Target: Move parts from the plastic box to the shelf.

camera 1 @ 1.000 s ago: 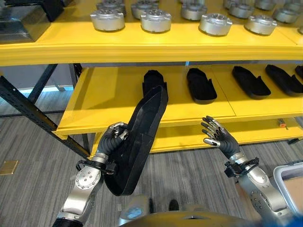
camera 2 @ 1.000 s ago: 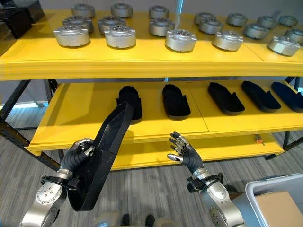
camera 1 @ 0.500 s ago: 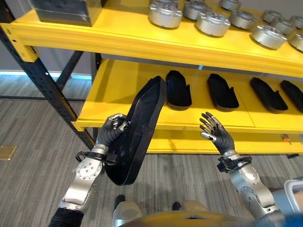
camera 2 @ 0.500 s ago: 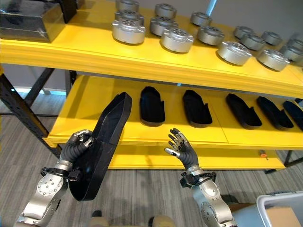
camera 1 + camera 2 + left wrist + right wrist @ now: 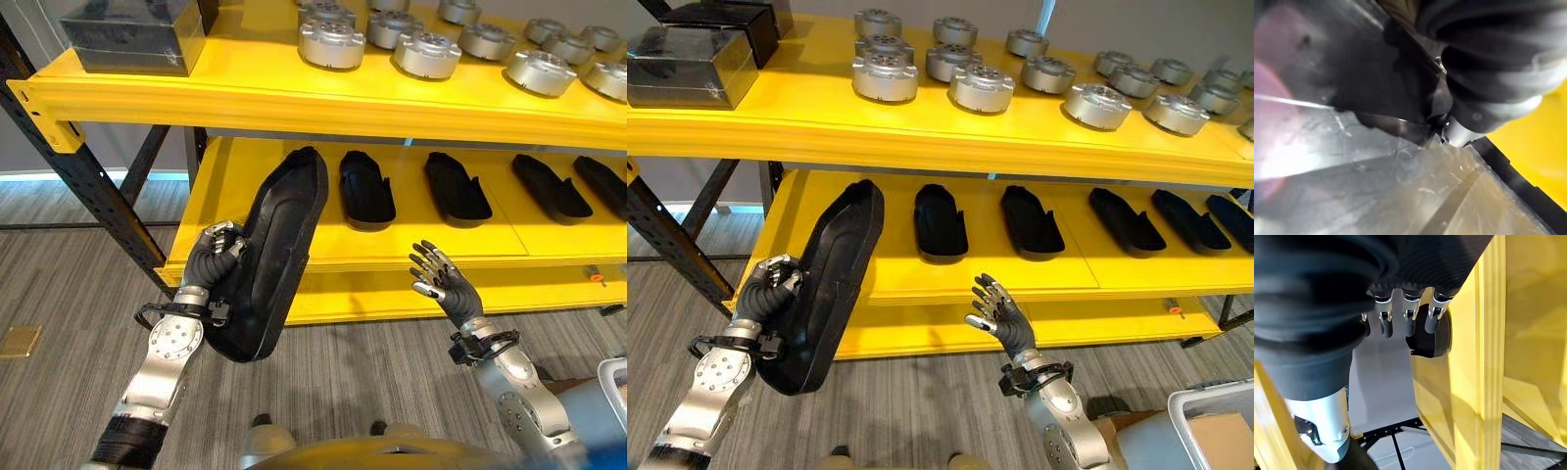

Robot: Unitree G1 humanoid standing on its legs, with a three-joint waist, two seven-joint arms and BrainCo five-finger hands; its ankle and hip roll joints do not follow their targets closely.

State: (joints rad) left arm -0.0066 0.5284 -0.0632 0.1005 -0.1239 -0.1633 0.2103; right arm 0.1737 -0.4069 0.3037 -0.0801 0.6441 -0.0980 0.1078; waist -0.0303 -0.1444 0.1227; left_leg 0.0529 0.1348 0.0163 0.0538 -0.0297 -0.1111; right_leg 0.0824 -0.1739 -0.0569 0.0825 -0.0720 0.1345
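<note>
Black moulded part [image 5: 271,255] gripped upright in left hand [image 5: 211,262], against the yellow shelf [image 5: 225,211] edge. Right hand [image 5: 994,311] beside it, fingers spread, empty. Right eye view adds plastic box [image 5: 1190,431].

The shelf [image 5: 921,147] carries a group of round parts [image 5: 1038,73] on its upper board, with boxes [image 5: 700,54] at that board's left end, and a row of long parts [image 5: 1029,220] lying side by side on its lower board. Before the shelf's lower board, toward its left end, the left hand [image 5: 764,294] grips a long part [image 5: 823,284] standing on end and leaning toward the shelf. The right hand [image 5: 997,311] hangs with fingers spread to the right of that part, before the front edge of the lower board, and a bin [image 5: 1200,431] stands on the floor further right of the shelf's front.
</note>
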